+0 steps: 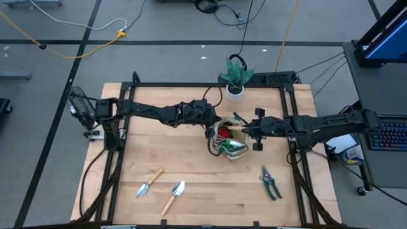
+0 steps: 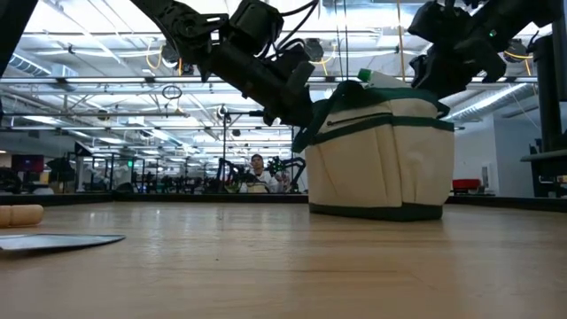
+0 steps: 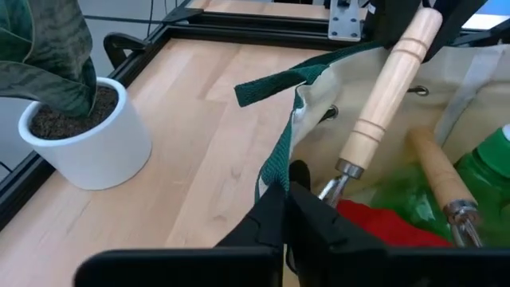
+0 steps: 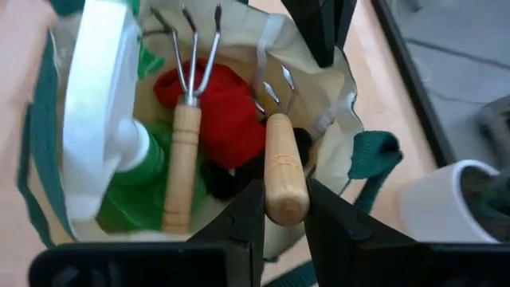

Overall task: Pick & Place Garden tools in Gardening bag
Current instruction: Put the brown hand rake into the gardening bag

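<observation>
The tan canvas bag (image 1: 230, 145) with dark green trim stands upright at mid-table. It also shows in the low view (image 2: 381, 155). My left gripper (image 1: 214, 131) is shut on the bag's left rim. My right gripper (image 1: 249, 131) is over the bag's right side, shut on a wooden-handled hand rake (image 4: 279, 151) whose tines reach into the bag. Inside lie a second wooden-handled rake (image 4: 185, 151), a red piece (image 4: 219, 96) and a green bottle (image 4: 131, 191). Two trowels (image 1: 149, 183) (image 1: 173, 196) and dark pruning shears (image 1: 270, 183) lie flat on the table's near part. My left gripper pinches the bag's green-trimmed rim (image 3: 276, 171) between its two fingers, coming from the table's left, slanting down. The bag stands on the table, its mouth open. My right gripper pinches the rake's wooden handle near its free end (image 4: 285, 191) between its two fingers. The fingers come from the table's right, slanting down. The rake is tilted, its metal tines (image 4: 271, 88) down inside the bag's mouth and its handle (image 3: 390, 88) rising out of it.
A green plant in a white pot (image 1: 234, 81) stands at the far edge behind the bag. A black frame (image 1: 289, 127) rims the table. There is bare wood between the bag and the tools at the near edge.
</observation>
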